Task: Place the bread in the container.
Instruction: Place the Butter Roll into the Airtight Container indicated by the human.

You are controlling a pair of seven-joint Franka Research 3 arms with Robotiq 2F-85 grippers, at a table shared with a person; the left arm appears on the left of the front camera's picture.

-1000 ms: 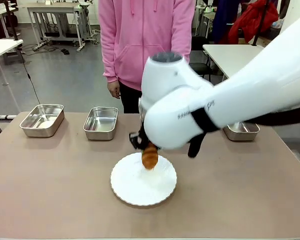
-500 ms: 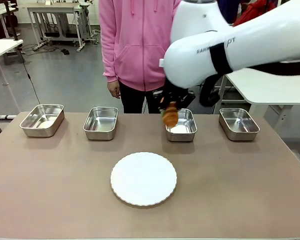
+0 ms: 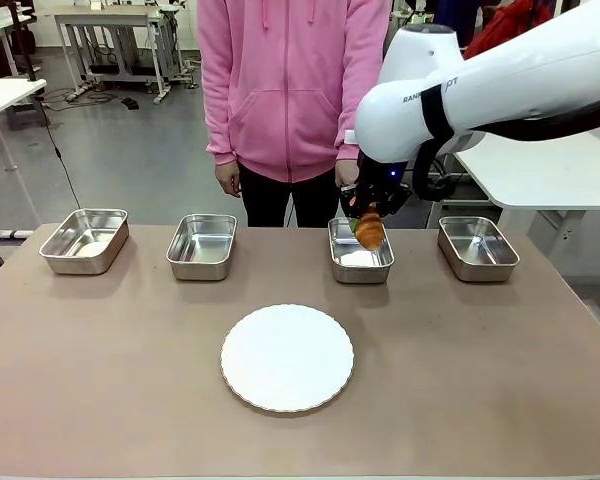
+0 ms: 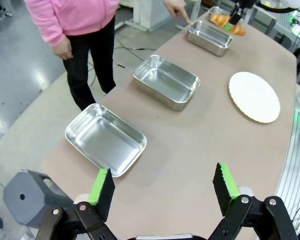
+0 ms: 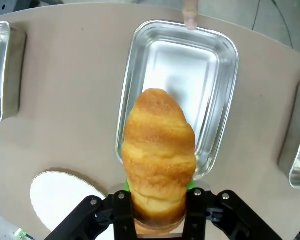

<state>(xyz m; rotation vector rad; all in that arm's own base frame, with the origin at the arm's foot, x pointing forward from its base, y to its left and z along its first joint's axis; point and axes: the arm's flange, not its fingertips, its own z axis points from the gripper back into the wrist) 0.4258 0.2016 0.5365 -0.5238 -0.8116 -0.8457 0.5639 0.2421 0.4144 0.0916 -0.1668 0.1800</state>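
You have one white plate at lower centre of the front view, nearest the camera. Beyond it stand four steel pans in a row. Your right gripper clamps the single bread above the third pan, the container, upper right of centre. Your left gripper stands spread, gripping nothing. One person's finger touches the container's far rim.
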